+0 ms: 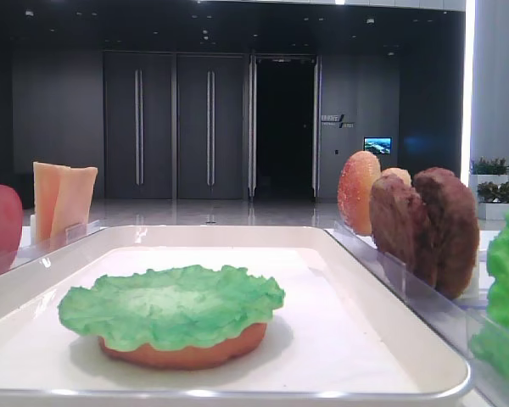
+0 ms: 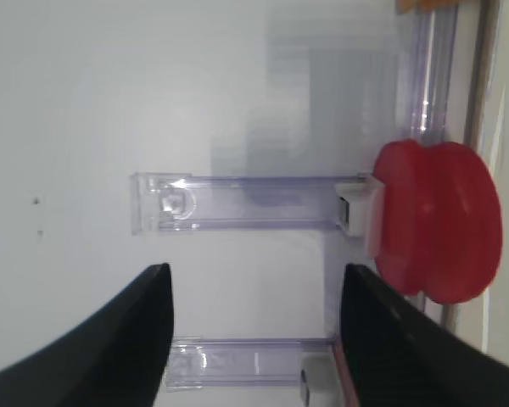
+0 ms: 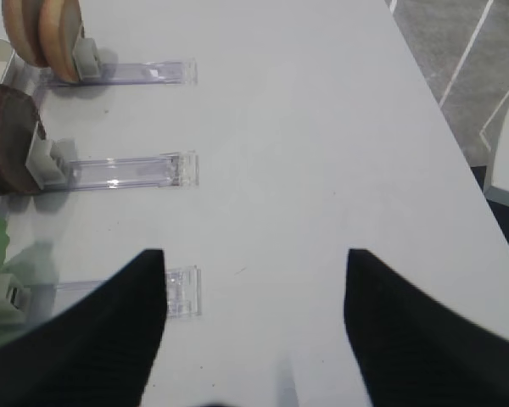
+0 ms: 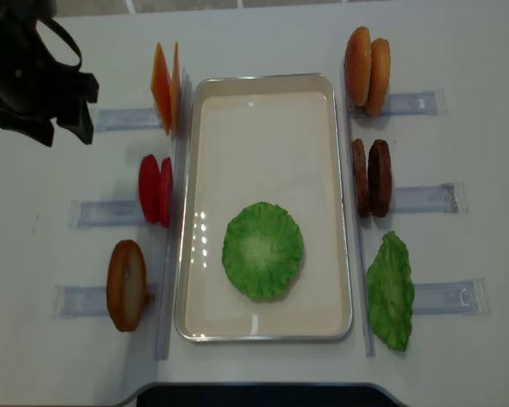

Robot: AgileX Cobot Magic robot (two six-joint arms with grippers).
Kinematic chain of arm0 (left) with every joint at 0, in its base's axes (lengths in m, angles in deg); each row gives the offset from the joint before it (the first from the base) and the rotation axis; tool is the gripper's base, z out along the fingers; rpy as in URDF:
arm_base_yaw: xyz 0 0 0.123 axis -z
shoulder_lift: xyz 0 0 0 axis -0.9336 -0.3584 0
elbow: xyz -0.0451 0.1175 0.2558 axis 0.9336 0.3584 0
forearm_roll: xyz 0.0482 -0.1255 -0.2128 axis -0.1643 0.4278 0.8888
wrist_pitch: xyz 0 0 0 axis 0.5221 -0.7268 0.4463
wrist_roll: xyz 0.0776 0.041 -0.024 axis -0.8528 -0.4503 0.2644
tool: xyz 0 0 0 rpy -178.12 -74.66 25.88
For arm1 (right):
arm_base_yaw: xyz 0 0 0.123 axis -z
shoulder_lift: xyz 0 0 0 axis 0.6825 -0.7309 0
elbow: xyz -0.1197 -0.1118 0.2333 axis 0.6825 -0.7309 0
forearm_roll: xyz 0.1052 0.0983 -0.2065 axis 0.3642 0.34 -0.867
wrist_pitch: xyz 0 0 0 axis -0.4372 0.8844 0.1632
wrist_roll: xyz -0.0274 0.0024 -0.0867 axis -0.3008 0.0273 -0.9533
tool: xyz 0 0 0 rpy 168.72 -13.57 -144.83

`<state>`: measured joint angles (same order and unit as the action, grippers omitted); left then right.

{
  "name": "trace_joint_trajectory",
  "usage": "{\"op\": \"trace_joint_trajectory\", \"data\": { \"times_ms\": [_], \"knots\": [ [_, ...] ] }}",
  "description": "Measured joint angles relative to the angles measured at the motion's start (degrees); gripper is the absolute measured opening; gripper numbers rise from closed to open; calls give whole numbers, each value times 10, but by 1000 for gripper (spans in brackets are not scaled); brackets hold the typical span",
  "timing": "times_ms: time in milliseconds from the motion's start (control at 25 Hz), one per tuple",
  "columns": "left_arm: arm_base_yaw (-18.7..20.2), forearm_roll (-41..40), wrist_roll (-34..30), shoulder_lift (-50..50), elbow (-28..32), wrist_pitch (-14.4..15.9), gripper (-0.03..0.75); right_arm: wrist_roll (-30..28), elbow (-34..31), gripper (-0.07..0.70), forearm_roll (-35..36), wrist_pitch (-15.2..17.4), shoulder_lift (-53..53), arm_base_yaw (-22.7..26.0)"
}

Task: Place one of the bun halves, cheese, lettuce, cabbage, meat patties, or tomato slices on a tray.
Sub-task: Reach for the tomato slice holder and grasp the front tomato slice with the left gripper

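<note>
Left hand point(image 2: 253, 339) is held wide open with nothing in it, above the worktop point(image 2: 110, 102) left of the tomato slices point(image 2: 437, 222), which stand upright in a clear rack point(image 2: 237, 203). Right hand point(image 3: 254, 326) is likewise spread open and empty. On the tray point(image 4: 263, 110), lettuce point(image 4: 262, 249) is laid over a bun half point(image 1: 187, 349). Patties point(image 4: 371, 176) are racked right of the tray.

On the tray point(image 4: 263, 110), toward its near end, a lettuce leaf point(image 4: 263, 250) lies on a bun half point(image 1: 187, 352), with cheese slices point(image 4: 165, 85), tomato slices point(image 4: 155, 189) and another bun half point(image 4: 126, 284) racked along its left, and buns point(image 4: 366, 70), meat patties point(image 4: 371, 176) and lettuce point(image 4: 391, 290) along its right.
</note>
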<state>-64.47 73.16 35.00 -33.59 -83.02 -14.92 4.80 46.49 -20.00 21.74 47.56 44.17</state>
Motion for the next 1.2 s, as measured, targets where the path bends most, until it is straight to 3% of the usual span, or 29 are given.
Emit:
{"op": "trace_joint_trajectory", "data": {
  "times_ms": [360,880,1200],
  "knots": [
    [94,5,61,-41,-3,-10,475,0,0,461,0,0,0,0],
    [169,5,112,-84,-41,-14,475,0,0,461,0,0,0,0],
    [186,2,139,-103,-42,-26,475,0,0,461,0,0,0,0]
  ]
}}
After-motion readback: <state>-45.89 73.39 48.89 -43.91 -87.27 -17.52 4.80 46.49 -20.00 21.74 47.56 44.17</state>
